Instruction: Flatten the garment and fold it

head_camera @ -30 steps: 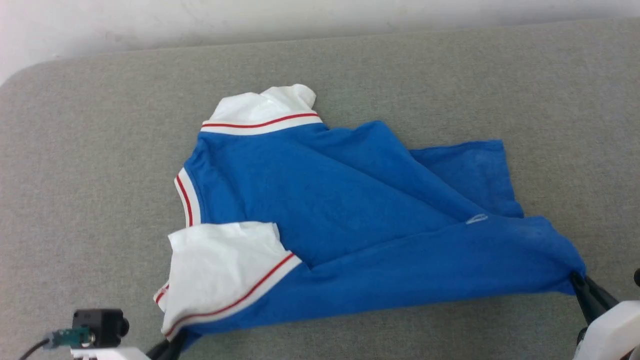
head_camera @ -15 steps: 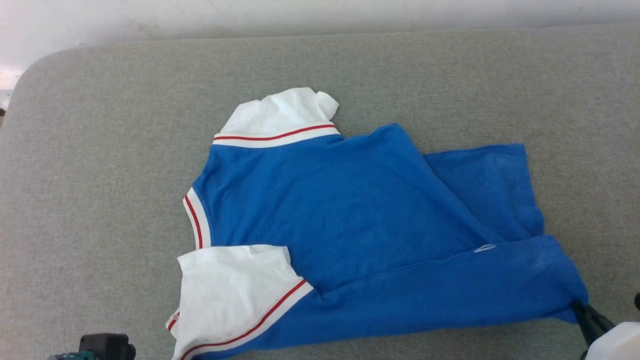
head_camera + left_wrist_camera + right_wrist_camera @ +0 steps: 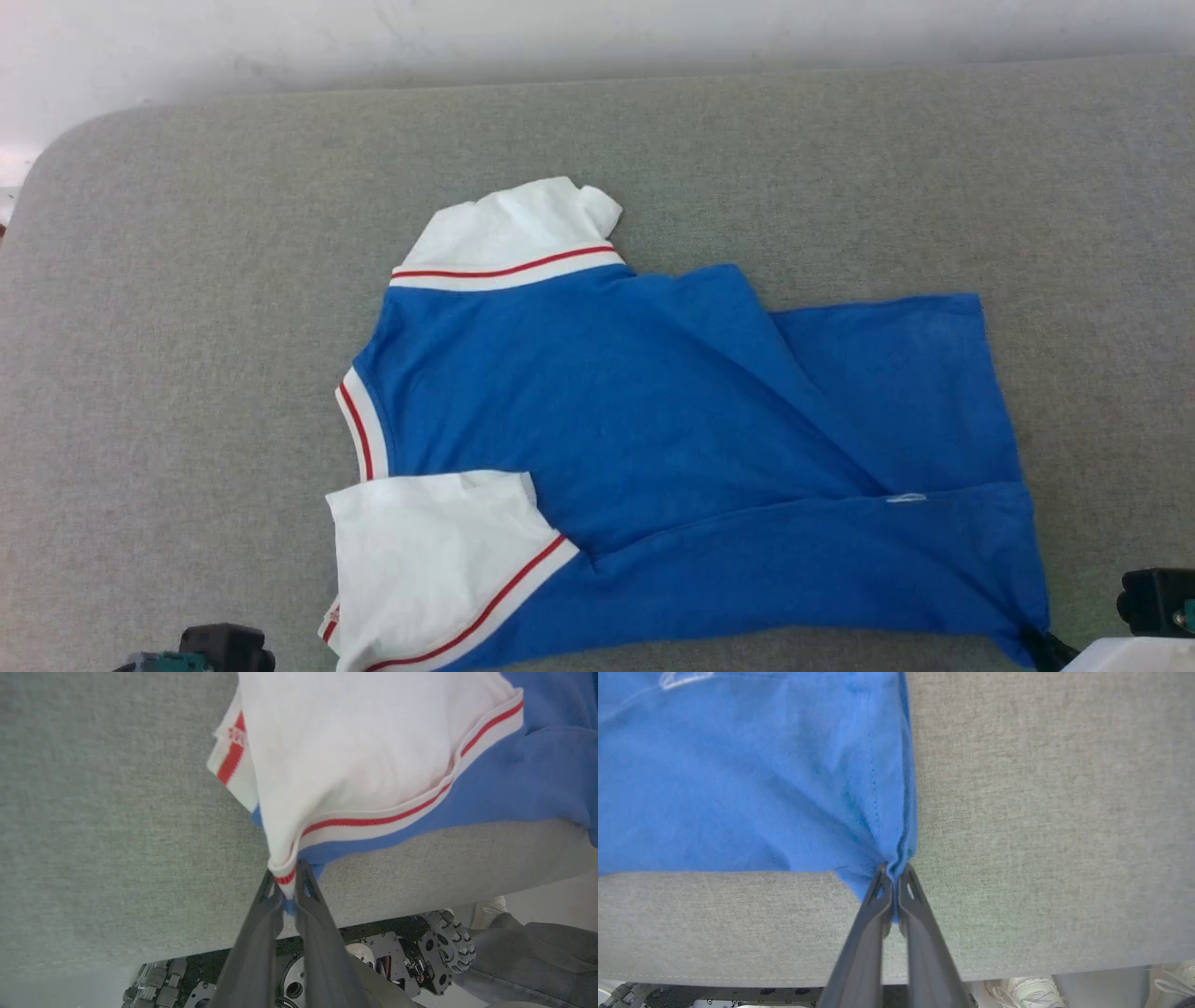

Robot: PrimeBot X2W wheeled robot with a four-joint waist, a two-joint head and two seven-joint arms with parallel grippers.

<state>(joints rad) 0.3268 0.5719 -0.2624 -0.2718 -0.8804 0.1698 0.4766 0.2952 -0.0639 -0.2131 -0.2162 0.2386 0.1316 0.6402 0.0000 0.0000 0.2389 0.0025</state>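
Blue garment (image 3: 607, 392) at edge of grey cushion (image 3: 187, 280), corners tight in both jaws

The left hand (image 3: 286, 877) pinches the shirt (image 3: 373, 756) by a sleeve corner, its dark fingers pressed together. The right hand (image 3: 893, 873) does likewise, fingers clamped on the blue hem corner, at the head view's lower right.
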